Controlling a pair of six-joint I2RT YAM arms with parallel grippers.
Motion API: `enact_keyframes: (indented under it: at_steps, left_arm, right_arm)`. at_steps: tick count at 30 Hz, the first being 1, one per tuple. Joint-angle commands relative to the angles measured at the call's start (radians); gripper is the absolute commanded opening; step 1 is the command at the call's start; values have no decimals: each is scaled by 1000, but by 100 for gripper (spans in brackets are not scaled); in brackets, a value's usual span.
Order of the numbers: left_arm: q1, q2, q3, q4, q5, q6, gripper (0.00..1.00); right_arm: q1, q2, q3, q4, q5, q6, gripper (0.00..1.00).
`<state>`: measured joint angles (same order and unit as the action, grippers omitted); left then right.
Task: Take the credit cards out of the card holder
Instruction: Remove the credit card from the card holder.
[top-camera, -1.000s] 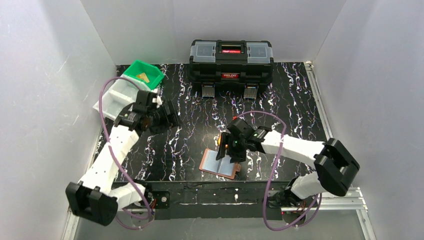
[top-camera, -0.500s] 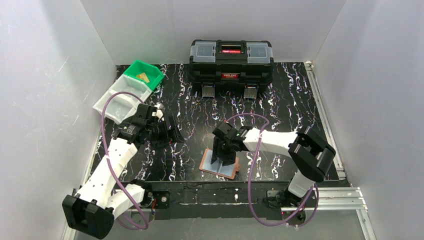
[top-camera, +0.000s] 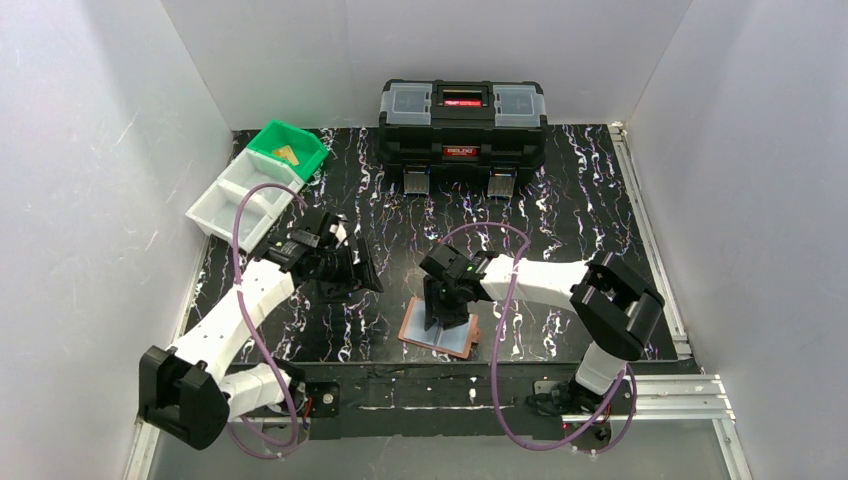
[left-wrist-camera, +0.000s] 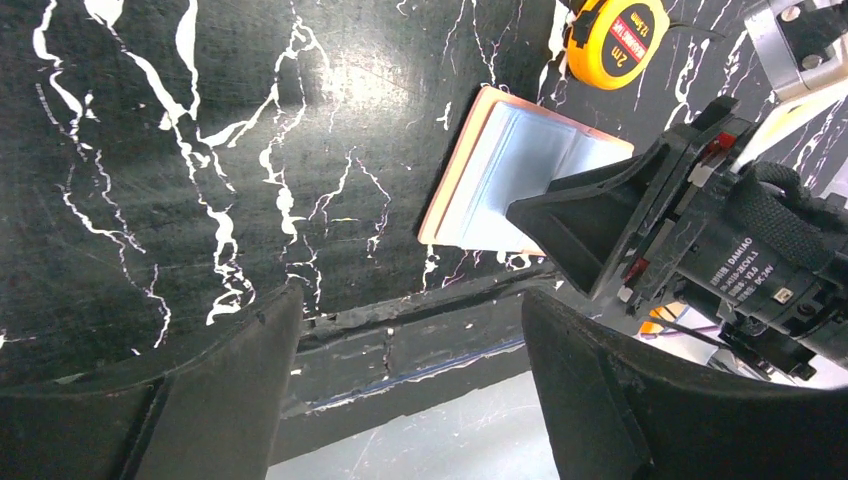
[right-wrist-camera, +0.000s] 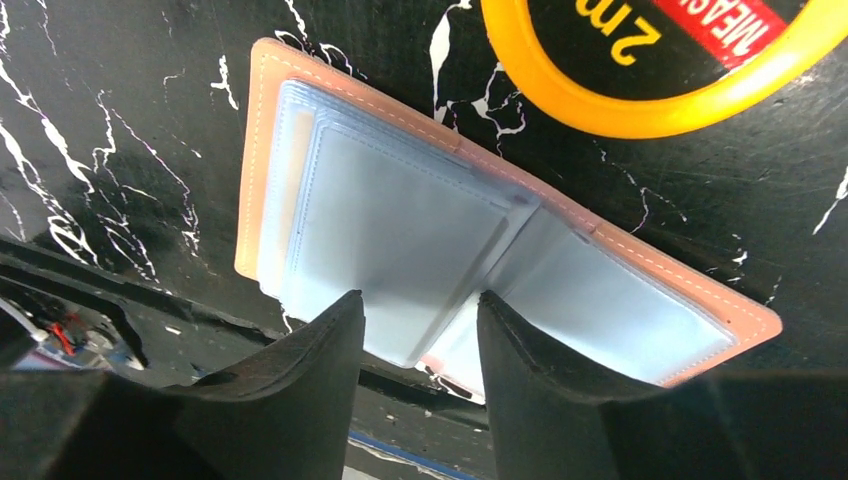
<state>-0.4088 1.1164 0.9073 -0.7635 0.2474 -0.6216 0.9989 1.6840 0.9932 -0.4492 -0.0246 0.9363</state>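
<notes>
Under right claw (right-wrist-camera: 418, 298), card holder (right-wrist-camera: 400, 210) crosswise

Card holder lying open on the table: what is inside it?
The card holder holds pale bluish clear sleeves; no card shows in them. The right end effector covers the sleeves' near edge, hiding whatever sits there.

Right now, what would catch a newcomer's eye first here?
The open card holder, pale blue sleeves up, lies front centre with the right hand poised over it, fingers apart. A yellow tape measure sits just beside it, and a black toolbox stands at the back.
</notes>
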Motion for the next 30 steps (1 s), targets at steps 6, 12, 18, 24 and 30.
enact_keyframes:
  at_steps: [6,12,18,24,30]
  left_arm:
    - [-52,87,-8,32,25,-67,80]
    - [-64,155,-3,54,92,-68,78]
    - [-103,230,13,92,152,-76,64]
    - [-167,298,12,183,189,-143,49]
    - [-231,352,12,249,184,-196,40]
  right_arm:
    - [1,57,14,-12,68,-146,35]
    - [1,39,-2,28,41,-192,15]
    - [1,1,-35,85,-6,-239,4]
    - [1,-11,-57,117,-43,-248,2]
    - [-12,-17,-79,147,-80,-235,1]
